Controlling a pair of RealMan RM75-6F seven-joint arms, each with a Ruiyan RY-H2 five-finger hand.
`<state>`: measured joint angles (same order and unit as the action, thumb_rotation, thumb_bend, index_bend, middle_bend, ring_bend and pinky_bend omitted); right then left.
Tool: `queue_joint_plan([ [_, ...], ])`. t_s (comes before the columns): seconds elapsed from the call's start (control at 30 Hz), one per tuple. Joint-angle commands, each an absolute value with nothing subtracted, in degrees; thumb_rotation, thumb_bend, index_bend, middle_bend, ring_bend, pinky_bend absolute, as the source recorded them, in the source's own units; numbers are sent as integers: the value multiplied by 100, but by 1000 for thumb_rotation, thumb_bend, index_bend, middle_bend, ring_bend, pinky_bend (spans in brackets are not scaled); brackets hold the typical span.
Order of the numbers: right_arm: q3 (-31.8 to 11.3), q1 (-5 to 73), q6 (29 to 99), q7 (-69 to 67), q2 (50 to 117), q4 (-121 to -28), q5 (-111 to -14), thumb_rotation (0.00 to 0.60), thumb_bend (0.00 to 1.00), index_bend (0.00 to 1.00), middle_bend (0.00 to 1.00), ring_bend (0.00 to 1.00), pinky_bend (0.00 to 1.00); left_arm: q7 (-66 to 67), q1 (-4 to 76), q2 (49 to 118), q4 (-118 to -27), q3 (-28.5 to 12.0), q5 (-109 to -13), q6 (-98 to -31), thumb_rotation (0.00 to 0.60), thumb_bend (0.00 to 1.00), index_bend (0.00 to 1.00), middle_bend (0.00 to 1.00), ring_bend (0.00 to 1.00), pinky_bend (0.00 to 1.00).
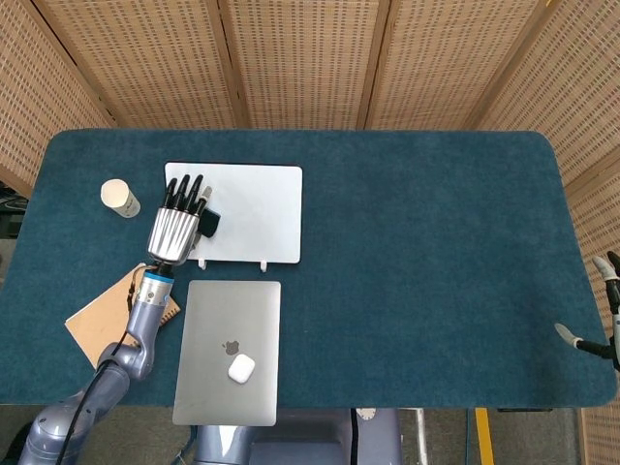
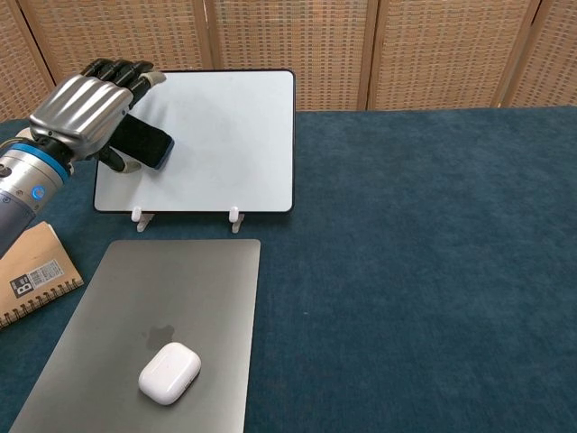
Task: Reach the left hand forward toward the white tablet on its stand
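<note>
the left hand (image 2: 90, 108) is hovering over the left edge of the white tablet (image 2: 216, 135) on its stand (image 2: 233, 216) — fingers extended, spread, holding a black block — beside a closed laptop (image 2: 153, 334).

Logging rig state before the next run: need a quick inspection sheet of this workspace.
Surface: dark blue felt-covered table.
Job's things: white tablet upright on small white stand clips.
Clutter: closed grey laptop with white earbud case on it; brown spiral notebook; pale paper cup.
Hands: left hand in front of the tablet's left part, fingers extended; right hand at the table's right edge, mostly out of view.
Cables: black one along the left arm.
Surroundings: woven cane screen panels.
</note>
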<state>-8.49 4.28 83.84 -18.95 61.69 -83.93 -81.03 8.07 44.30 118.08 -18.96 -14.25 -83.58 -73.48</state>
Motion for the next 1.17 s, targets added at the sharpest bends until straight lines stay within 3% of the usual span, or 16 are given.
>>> queue_joint_plan([
  [0.03,-845,430,8387,-1893,6169,-8399,-8115,600,0,0,0,0,0,711,4437,11893,-1757,-1367,-8357,-7441,600,123,0,0,0,0],
  [0.3,-847,419,8407,-1929,6157,-8403,-8118,600,0,0,0,0,0,367,4392,11833,-1758,-1208,-8441,-7711,600,118,0,0,0,0],
  [0.47,-841,413,8423,-1960,6147,-8400,-8140,600,0,0,0,0,0,-44,4130,11354,-2404,-972,-8662,-8310,600,81,0,0,0,0],
  [0.67,-811,391,8493,-1940,6133,-8449,-8222,600,0,0,0,0,0,283,3412,9798,-4900,-746,-8752,-8895,600,48,0,0,0,0],
  [0.87,-781,355,8605,-1876,6117,-8526,-8315,600,0,0,0,0,0,1140,2436,7941,-8148,-555,-7871,-8614,600,44,0,0,0,0],
  [0.97,-769,334,8665,-1844,6113,-8559,-8354,600,0,0,0,0,0,976,2129,7518,-8816,-435,-7723,-8628,600,39,0,0,0,0],
  [1.17,-748,288,8788,-1805,6104,-8608,-8429,600,0,0,0,0,0,499,1621,7142,-9321,-171,-7698,-8791,600,50,0,0,0,0],
])
